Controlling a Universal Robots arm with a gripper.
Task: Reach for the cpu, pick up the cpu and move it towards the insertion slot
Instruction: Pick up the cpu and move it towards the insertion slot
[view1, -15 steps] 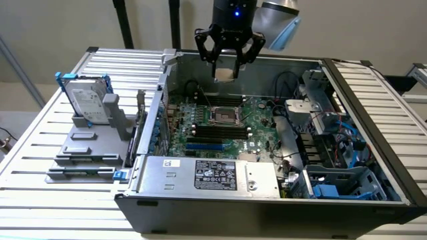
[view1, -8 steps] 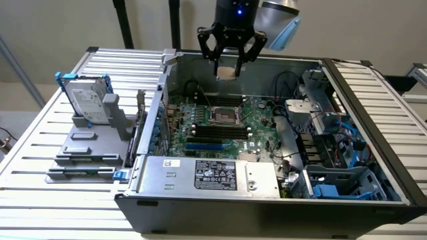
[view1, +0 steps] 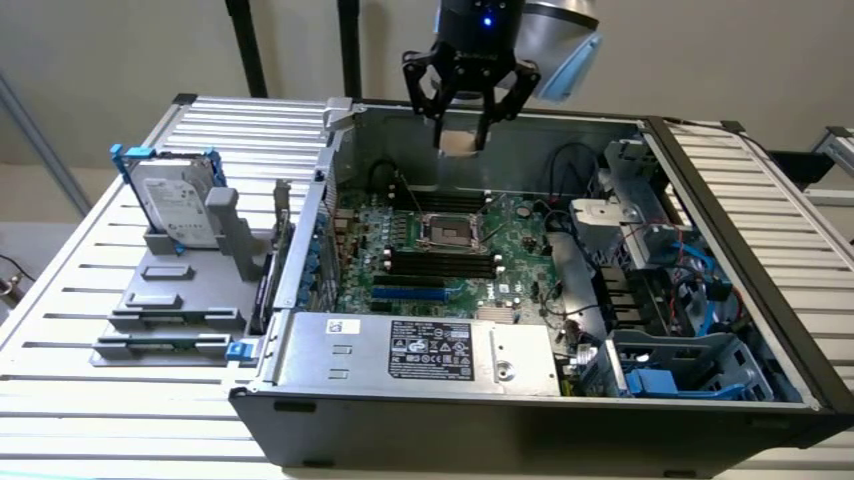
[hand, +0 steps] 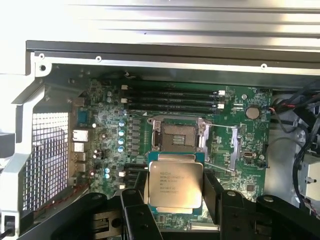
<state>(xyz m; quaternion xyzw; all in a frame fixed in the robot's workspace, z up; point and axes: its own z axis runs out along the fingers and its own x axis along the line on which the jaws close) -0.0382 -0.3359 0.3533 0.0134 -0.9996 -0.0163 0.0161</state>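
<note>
1. Exterior view: pickup's done. My gripper (view1: 461, 128) hangs high over the back of the open case (view1: 747, 330), fingers closed on the cpu (view1: 459, 141). The slot (view1: 450, 231) sits well below, nearer the camera, so there's travel left.

2. Wrist view: the cpu (hand: 175, 184) is pinched flat between my fingers (hand: 214, 192), top facing the camera. The slot (hand: 179, 136) sits empty just beyond its edge.

You see open computer case (view1: 747, 330) on slatted table (view1: 80, 290). Insertion slot (view1: 450, 232) sits mid-motherboard (view1: 514, 262) inside case, memory slots (view1: 434, 265) beside it. Gripper (view1: 462, 135) hangs above case's far wall, cpu (view1: 459, 141) between fingers, above and apart from slot. Hard drive (view1: 174, 205) upright on rack (view1: 180, 300), outside case at exterior view's left. Power supply (view1: 420, 350) along case's near edge.
</note>
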